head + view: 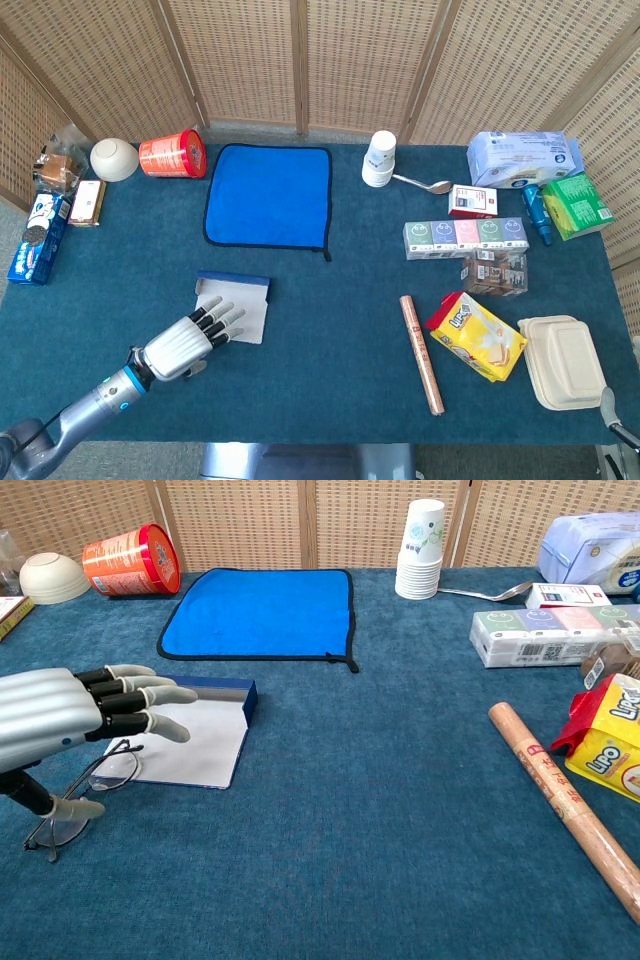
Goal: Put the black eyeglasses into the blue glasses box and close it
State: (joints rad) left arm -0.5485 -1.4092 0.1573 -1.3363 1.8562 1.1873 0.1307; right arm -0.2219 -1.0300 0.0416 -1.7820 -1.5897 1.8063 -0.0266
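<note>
The blue glasses box (200,745) lies open on the table, its pale inside facing up; in the head view the box (250,300) is left of centre. The black eyeglasses (112,772) lie at the box's near left corner, one lens over its edge. My left hand (60,715) hovers above them with its fingers stretched out over the box and its thumb against the frame. From the head view the left hand (185,347) hides the eyeglasses. Only a sliver of my right hand (606,405) shows at the bottom right edge.
A blue cloth (268,195) lies behind the box, with a red can (172,155) and a bowl (113,158) at the back left. Paper cups (379,158), a brown roll (421,353), a yellow snack bag (477,335) and a takeaway box (562,360) fill the right side.
</note>
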